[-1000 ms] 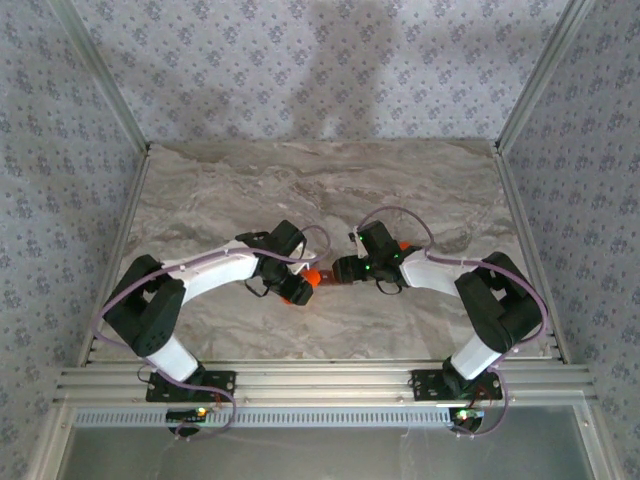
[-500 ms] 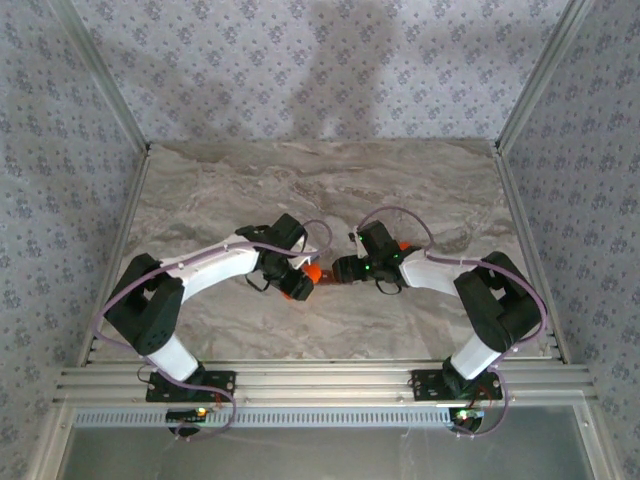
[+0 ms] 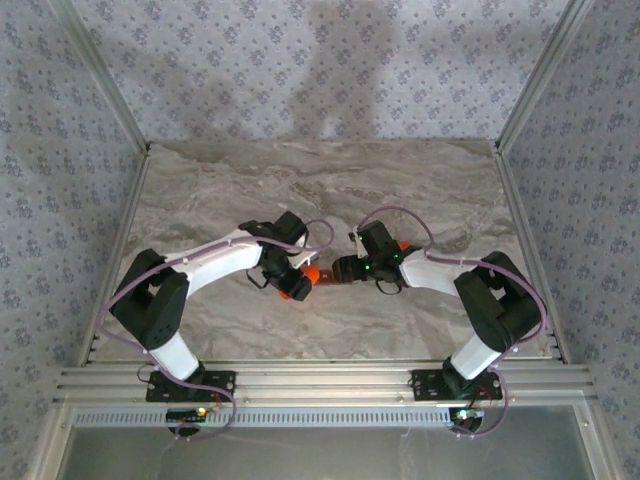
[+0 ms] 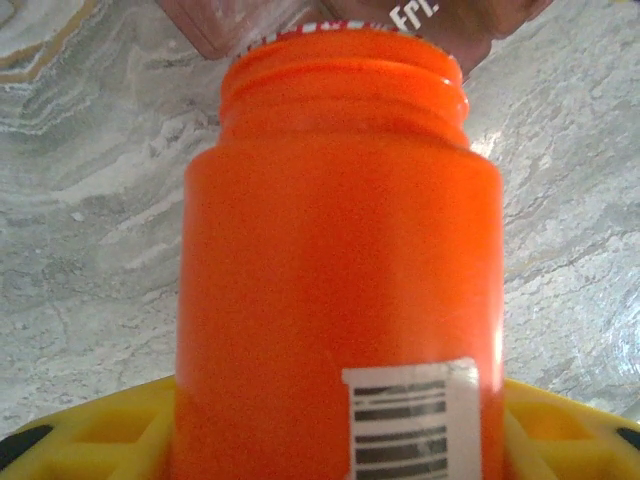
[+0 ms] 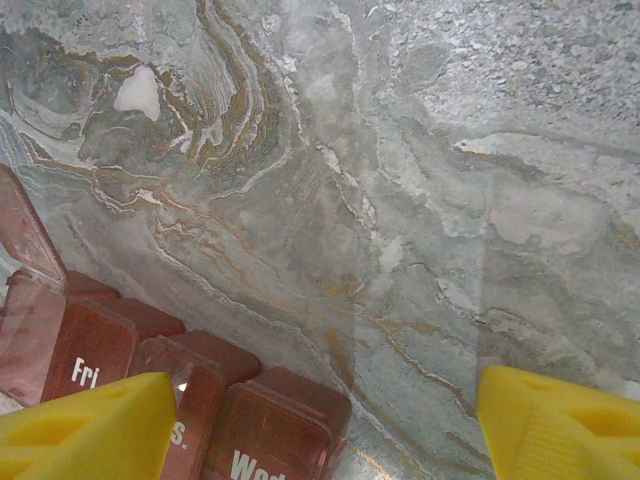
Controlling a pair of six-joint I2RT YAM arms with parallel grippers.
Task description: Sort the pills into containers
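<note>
From above, the left claw (image 3: 300, 283) is pinching the orange bottle (image 3: 312, 272) just beside the containers (image 3: 330, 279), which are lying on the desk (image 3: 330, 190), probably so pills can be tipped in. In the left wrist view, its yellow fingers (image 4: 80, 430) are pressing the bottle's sides, the threaded neck pointing toward the compartment (image 4: 415, 12) marked Fri. In the right wrist view, the right claw (image 5: 320, 420) is standing spread and empty, one fingertip hanging over the strip, perhaps for steadying it.

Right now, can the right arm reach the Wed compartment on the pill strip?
Probably yes. The right hand is open just above the pill strip, one finger overlapping it beside the Wed compartment. The orange bottle in the left hand is at the Fri end, clear of it.
</note>
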